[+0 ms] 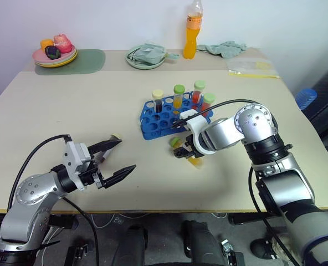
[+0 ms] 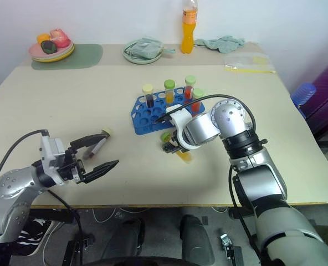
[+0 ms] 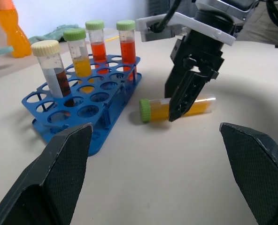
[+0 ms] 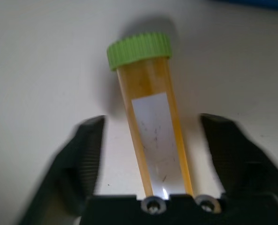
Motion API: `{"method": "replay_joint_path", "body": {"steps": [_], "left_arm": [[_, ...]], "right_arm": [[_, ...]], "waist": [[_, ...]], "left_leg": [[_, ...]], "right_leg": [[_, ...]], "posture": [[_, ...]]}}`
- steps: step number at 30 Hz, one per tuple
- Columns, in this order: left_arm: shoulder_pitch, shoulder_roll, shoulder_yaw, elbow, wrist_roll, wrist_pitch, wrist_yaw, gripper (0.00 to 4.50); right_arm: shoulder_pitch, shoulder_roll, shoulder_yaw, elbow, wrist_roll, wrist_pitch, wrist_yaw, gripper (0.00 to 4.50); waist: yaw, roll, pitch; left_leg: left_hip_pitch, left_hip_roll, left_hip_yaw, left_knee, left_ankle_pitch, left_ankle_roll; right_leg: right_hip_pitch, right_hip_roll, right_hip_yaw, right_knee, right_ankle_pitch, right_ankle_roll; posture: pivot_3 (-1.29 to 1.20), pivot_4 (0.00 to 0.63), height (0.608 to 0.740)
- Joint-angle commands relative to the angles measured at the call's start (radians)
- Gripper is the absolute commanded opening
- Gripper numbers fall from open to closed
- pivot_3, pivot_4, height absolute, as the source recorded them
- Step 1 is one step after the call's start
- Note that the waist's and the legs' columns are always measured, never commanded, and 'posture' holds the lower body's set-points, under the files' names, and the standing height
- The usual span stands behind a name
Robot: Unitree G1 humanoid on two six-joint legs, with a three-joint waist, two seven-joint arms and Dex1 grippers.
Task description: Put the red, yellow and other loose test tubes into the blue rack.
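Between black ridged right hand point(image 4: 148, 164) fingers, clear ribbed-cap yellow tube point(image 4: 153, 136)

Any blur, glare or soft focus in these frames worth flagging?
Right wrist view: the right gripper looks smeared at its edges, with a small glint near the base of the yellow test tube. Left wrist view: the orange drink bottle is soft.
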Motion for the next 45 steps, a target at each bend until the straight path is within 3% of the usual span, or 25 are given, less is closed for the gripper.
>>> {"method": "replay_joint_path", "body": {"steps": [1,3,4,9,14,17,20,21,23,29,34,41,45], "left_arm": [[0.002,-0.001,0.002,-0.033,0.003,-0.015,0.004,4.5],[0.004,-0.001,0.002,-0.035,0.003,-0.016,0.007,4.5],[0.004,-0.001,0.002,-0.036,0.003,-0.015,0.008,4.5],[0.005,-0.002,0.003,-0.039,0.0,-0.012,0.014,4.5],[0.002,0.001,0.01,-0.035,-0.003,-0.014,0.015,4.5],[-0.013,0.001,0.014,-0.021,-0.004,-0.016,0.016,4.5],[-0.026,0.001,0.018,-0.009,-0.008,-0.016,0.014,4.5],[-0.03,0.002,0.018,-0.005,-0.007,-0.016,0.011,4.5],[-0.039,0.002,0.021,0.002,-0.012,-0.013,0.008,4.5],[-0.097,0.006,0.016,0.053,-0.011,-0.013,-0.015,4.5],[-0.142,0.012,0.009,0.093,-0.011,-0.008,-0.043,4.5],[-0.173,0.016,0.004,0.113,-0.003,0.0,-0.055,4.5],[-0.166,0.017,0.009,0.101,-0.005,0.008,-0.048,4.5]], "right_arm": [[0.01,-0.006,-0.003,-0.037,-0.035,0.006,0.019,1.8],[0.012,-0.005,-0.005,-0.042,-0.05,0.006,0.029,0.89],[0.005,-0.003,-0.009,-0.045,-0.06,0.006,0.039,0.76],[-0.029,-0.023,-0.036,-0.059,-0.025,0.006,0.124,0.76],[0.008,-0.114,-0.084,-0.258,-0.049,-0.015,0.42,0.76],[0.146,-0.193,-0.119,-0.457,-0.274,-0.328,0.692,0.76],[0.307,-0.19,-0.147,-0.517,-0.551,-0.715,0.844,0.76],[0.346,-0.152,-0.17,-0.52,-0.578,-0.785,0.87,0.76],[0.393,-0.08,-0.191,-0.513,-0.646,-0.879,0.852,0.76],[0.454,0.1,-0.118,-0.399,-1.063,-1.332,0.825,0.76],[0.45,0.259,-0.121,-0.264,-1.19,-1.514,0.802,0.76],[0.459,0.321,-0.085,0.017,-1.374,-1.798,0.842,0.76],[0.422,0.351,-0.11,0.13,-1.408,-1.86,0.844,0.76]], "waist": [[0.0,0.0,0.0],[-0.001,0.0,0.0],[-0.001,0.0,0.0],[-0.003,0.0,0.0],[-0.003,0.001,0.001],[0.002,-0.001,-0.001],[0.004,-0.001,-0.001],[0.003,0.0,0.0],[-0.003,0.0,0.0],[-0.017,0.0,0.0],[-0.021,0.0,0.0],[-0.021,0.0,0.0],[-0.022,0.0,0.0]], "left_leg": [[0.0,0.0,0.0,0.0,0.0,0.0],[0.0,0.0,0.0,0.0,0.0,0.0],[0.0,0.0,0.0,0.0,0.0,0.0],[0.0,0.0,0.0,0.0,0.0,0.0],[-0.003,0.0,-0.001,0.0,0.0,0.0],[-0.003,0.0,-0.001,0.0,-0.001,0.001],[-0.003,0.0,0.0,0.0,-0.001,0.001],[-0.004,0.0,0.0,0.001,-0.001,0.001],[-0.004,0.0,0.0,0.001,-0.001,0.001],[-0.002,0.001,0.0,0.0,-0.001,0.001],[-0.002,0.001,0.0,-0.001,-0.001,0.001],[0.001,0.0,0.0,-0.001,-0.001,0.001],[0.001,0.0,0.0,-0.001,-0.001,0.001]], "right_leg": [[0.0,0.0,0.0,0.0,0.0,0.0],[0.0,0.0,0.0,0.0,0.0,0.0],[0.0,0.0,0.0,0.0,0.0,0.0],[0.0,0.0,0.0,0.0,0.0,0.0],[-0.002,0.0,0.0,-0.001,0.0,0.0],[-0.002,0.0,-0.001,-0.002,-0.001,0.002],[-0.002,0.0,-0.001,-0.003,-0.003,0.005],[-0.002,0.0,-0.001,-0.003,-0.003,0.005],[-0.002,0.0,-0.001,-0.003,-0.003,0.005],[-0.002,0.001,-0.001,-0.001,0.0,0.001],[-0.002,0.001,0.0,0.0,0.0,0.001],[0.0,0.001,0.0,0.0,0.0,0.0],[0.0,0.001,0.0,0.0,0.0,0.0]], "posture": [[0.0,0.15,0.74],[0.0,0.15,0.74],[0.0,0.15,0.74],[0.0,0.15,0.74],[0.0,0.15,0.74],[0.0,0.15,0.74],[0.0,0.15,0.74],[0.0,0.15,0.74],[0.0,0.15,0.74],[0.0,0.15,0.74],[0.0,0.15,0.74],[0.0,0.15,0.74],[0.0,0.15,0.74]]}}
